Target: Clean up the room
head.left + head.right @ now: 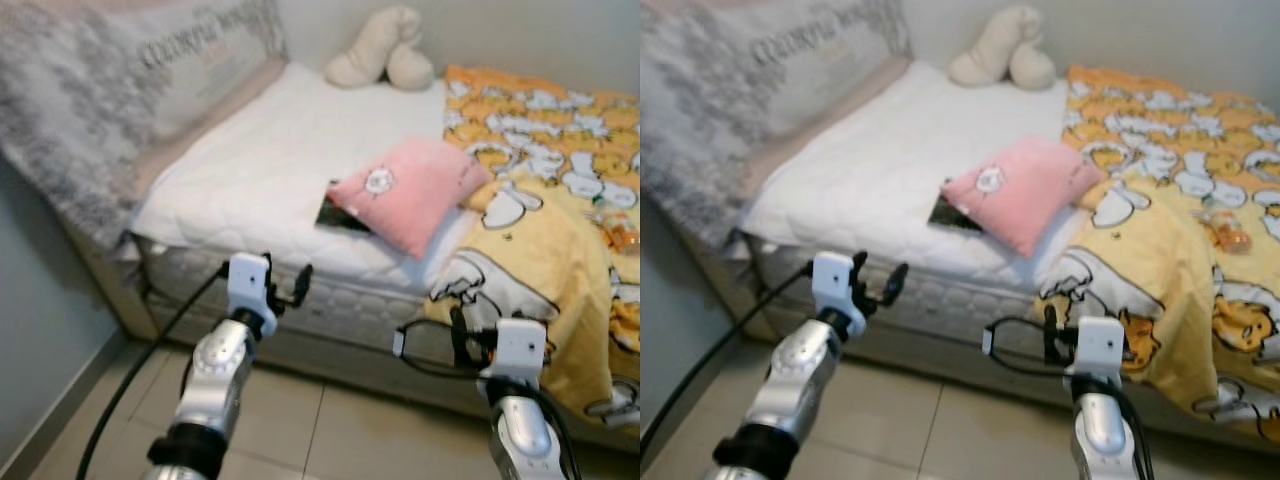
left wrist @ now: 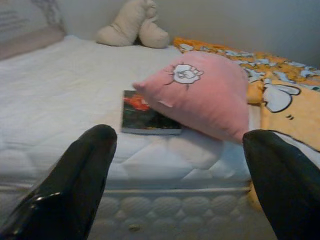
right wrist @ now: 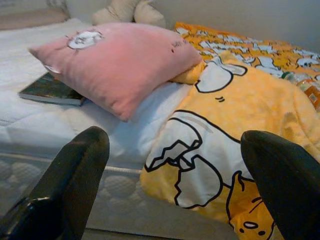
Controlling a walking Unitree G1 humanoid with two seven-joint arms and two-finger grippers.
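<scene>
In the left eye view a bed [image 1: 260,190] with a white quilted mattress stands against a pale wall, and a grey patterned headboard cushion [image 1: 110,90] leans at its left end. A pink pillow [image 1: 410,190] lies near the front edge of the mattress and partly covers a dark book [image 1: 335,212]; just beside it, on the right, a yellow cartoon blanket [image 1: 545,210] hangs over the bed's edge. A cream plush toy [image 1: 382,50] sits at the far side by the wall. The floor [image 1: 300,420] has light tiles. The left pincer [image 1: 285,290] and the right pincer [image 1: 462,335] are both raised in front of the mattress side, apart from the bedding. The right eye view adds a small orange bottle [image 1: 1225,228] lying on the blanket. In the left wrist view the fingers [image 2: 75,185] are spread wide with nothing between them, and they point at the book and the pillow. In the right wrist view the fingers [image 3: 70,185] are also spread and empty, facing the blanket's hanging fold and the pillow.
</scene>
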